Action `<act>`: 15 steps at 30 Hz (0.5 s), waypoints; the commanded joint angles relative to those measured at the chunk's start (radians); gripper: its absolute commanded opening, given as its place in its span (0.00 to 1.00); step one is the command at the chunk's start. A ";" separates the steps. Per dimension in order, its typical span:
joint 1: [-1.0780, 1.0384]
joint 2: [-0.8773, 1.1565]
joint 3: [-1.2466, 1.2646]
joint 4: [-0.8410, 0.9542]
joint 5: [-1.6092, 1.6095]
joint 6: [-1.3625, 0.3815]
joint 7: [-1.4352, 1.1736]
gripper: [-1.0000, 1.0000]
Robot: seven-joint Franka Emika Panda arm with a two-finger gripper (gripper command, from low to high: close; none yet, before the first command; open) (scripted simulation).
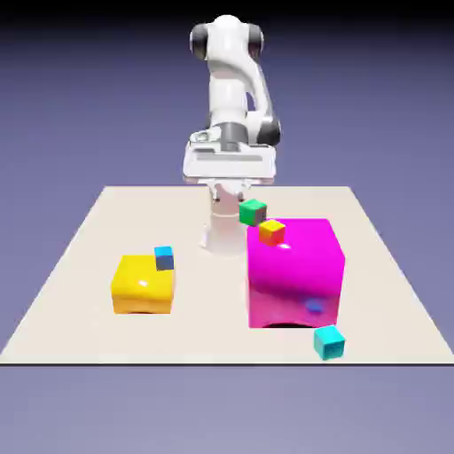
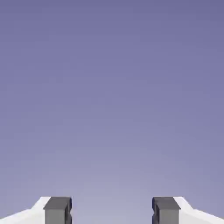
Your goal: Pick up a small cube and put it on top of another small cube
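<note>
A white robot arm [image 1: 232, 89] stands folded at the far edge of the bench [image 1: 80, 257], its hand [image 2: 111, 211] raised level and aimed at the plain backdrop, the two grey fingertips [image 2: 57, 210] parted with nothing between them. The teal small cube [image 1: 329, 341] sits alone near the front edge of the bench, toward the exterior view's right, just in front of a large magenta block [image 1: 294, 273]. Its destination, the yellow-topped small cube [image 1: 271, 232], sits at the magenta block's far left corner; it rests on top of that block. A green cube [image 1: 253, 211] lies close beyond it. A large yellow block [image 1: 142, 284] with a tiny cyan-topped cube [image 1: 164, 258] at its corner lies well apart to the left. The reach has not begun; done well, it would likely swing the hand downward, clear the tall magenta block, and centre the parted fingers squarely over the teal cube's flat sides before descending.
</note>
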 commanded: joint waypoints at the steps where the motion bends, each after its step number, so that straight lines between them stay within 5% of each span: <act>1: 0.012 0.035 -0.006 0.036 0.006 -0.036 0.001 0.50; 15: 0.187 0.518 -0.090 0.544 0.088 -0.544 0.012 0.50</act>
